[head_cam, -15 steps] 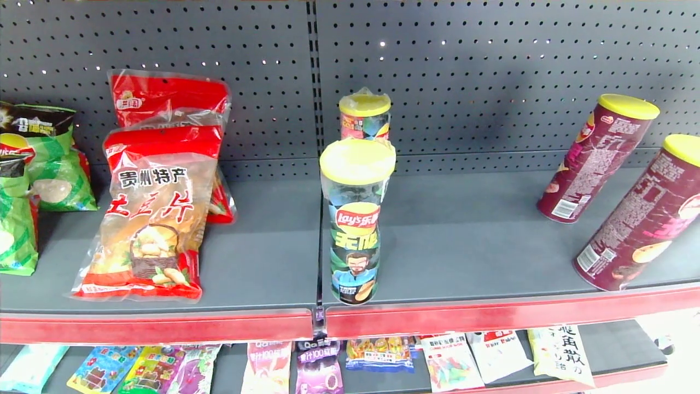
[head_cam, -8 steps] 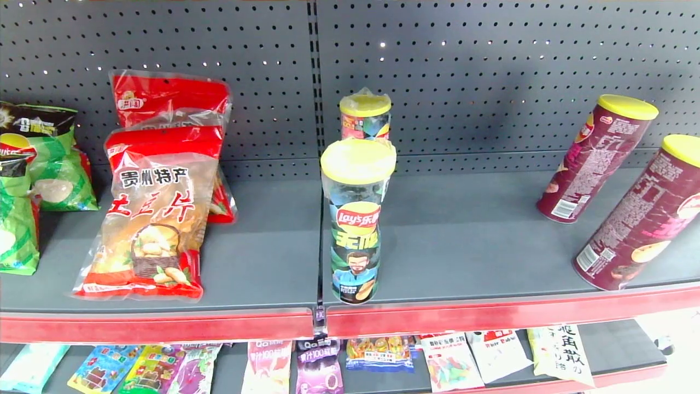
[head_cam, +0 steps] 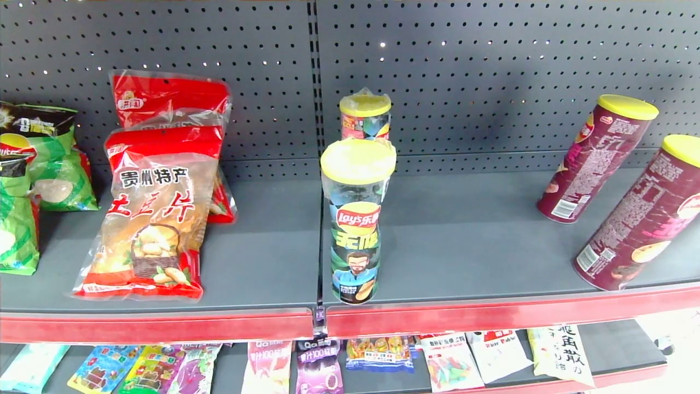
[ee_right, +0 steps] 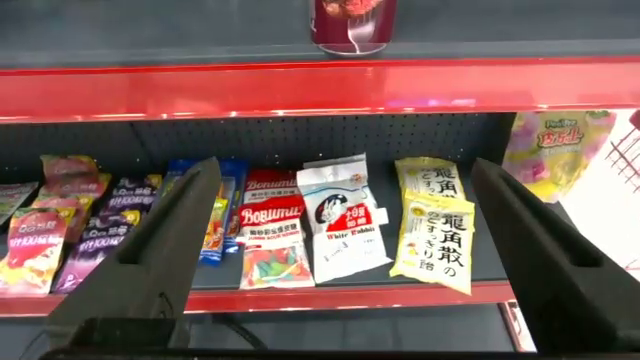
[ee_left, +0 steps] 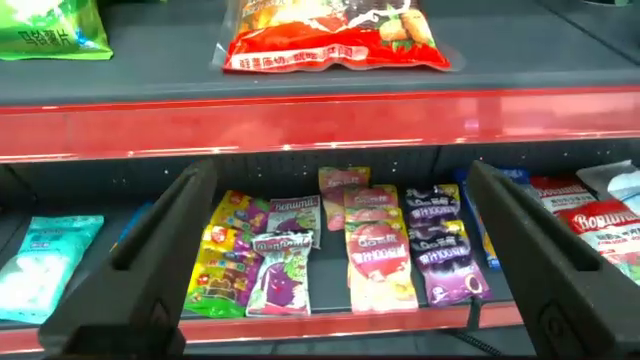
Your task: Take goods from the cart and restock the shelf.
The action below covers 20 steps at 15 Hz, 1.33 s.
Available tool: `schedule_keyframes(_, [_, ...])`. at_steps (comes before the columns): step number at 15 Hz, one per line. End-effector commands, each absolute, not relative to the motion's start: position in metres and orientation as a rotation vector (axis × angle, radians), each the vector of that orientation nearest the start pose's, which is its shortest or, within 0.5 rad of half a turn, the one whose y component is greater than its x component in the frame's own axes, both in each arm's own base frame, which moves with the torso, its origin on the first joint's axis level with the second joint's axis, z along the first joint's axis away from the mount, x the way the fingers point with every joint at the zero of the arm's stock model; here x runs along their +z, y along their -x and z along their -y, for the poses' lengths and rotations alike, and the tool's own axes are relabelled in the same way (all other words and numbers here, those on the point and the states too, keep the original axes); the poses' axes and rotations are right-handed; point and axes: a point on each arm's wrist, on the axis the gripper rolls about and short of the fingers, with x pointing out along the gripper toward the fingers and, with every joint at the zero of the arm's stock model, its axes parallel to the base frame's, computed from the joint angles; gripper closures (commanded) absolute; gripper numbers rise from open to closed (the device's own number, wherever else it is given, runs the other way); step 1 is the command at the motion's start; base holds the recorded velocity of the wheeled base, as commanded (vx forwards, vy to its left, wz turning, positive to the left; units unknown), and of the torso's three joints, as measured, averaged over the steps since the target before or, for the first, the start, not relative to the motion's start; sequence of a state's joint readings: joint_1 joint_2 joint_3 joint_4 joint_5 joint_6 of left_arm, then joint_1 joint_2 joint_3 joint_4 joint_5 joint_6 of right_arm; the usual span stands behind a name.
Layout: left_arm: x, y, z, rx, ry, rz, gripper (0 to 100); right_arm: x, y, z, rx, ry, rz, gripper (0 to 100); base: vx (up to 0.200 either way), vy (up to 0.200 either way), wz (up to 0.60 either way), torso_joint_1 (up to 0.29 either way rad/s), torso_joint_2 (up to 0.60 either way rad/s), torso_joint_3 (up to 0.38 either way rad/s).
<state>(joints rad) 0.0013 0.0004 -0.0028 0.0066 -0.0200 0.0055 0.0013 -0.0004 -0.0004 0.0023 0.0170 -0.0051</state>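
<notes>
Standing before the shelf (head_cam: 481, 314) with both claws spread wide and holding nothing.

Facing, straight ahead of the left gripper (ee_left: 340, 170) and well apart from its wide-set fingers, a lower tier of candy packets (ee_left: 375, 250) lying flat in rows. Higher than that claw, on the red-edged tier, a red snack bag (ee_left: 335, 35) and a green bag (ee_left: 50, 25). Facing, ahead of the right gripper (ee_right: 345, 165), equally wide and empty, white packets (ee_right: 340, 220) and yellow packets (ee_right: 440, 225) on the same lower tier. Higher than that claw, just behind the red edge, the foot of a maroon can (ee_right: 352, 25). Between the two claws and higher, a green-and-blue can (head_cam: 355, 230) upright at the front, with a second can (head_cam: 365, 115) behind it.
</notes>
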Motion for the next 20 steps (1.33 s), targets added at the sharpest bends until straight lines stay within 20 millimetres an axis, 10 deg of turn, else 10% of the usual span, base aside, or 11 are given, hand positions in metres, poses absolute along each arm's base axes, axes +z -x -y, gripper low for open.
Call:
schedule_keyframes(1, [0.0753,0.0229,0.0005,-0.018,-0.008,-0.005,0,0.0753,0.0228,-0.0003,0.018,0.005,-0.001,0,0.0,0.0,0.0,0.0,0.0,0.0])
schedule_keyframes(12, [0.0753,0.0229,0.0004,-0.015,-0.009,-0.005,0,0.0752,0.0228,-0.0003,0.017,0.009,-0.003,0,-0.091,0.0,0.0,0.003,0.0,0.001])
schedule_keyframes(20, [0.0753,0.0229,0.0004,-0.014,-0.012,-0.005,0,0.0752,0.0228,-0.0003,0.017,0.008,-0.003,0,0.0,-0.2,0.0,0.007,0.0,0.002])
